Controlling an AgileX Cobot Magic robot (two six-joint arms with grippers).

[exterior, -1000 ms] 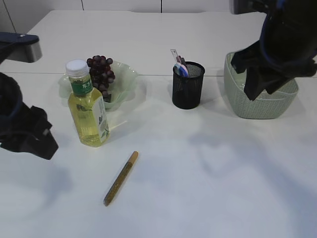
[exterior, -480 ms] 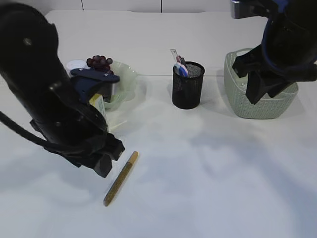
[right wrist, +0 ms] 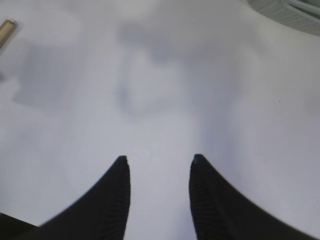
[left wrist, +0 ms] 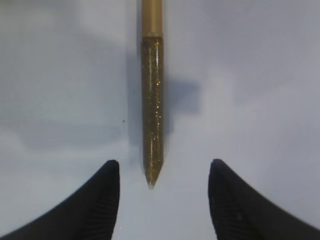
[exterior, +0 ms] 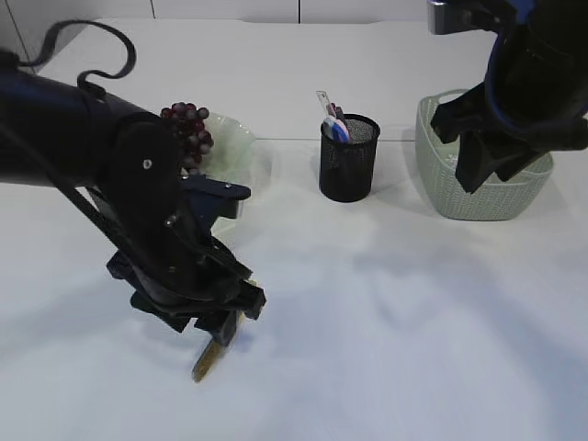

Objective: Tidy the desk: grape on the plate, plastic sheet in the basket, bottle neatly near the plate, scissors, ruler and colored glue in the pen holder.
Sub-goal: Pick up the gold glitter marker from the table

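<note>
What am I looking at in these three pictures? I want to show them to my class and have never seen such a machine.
It is a robot with two black arms, each ending in a two-fingered gripper. The wide picture looks down at a white table from the front. The other two come from cameras on the arms' wrists, so you see the fingertips at the bottom.

On the table: grapes on a pale green plate, a black mesh pen holder with items already inside, a green basket, and a gold glitter glue pen.

The left gripper is open, low over the glue pen, one finger on each side of its tip. The right gripper is open and holds nothing; its arm hangs by the basket.
</note>
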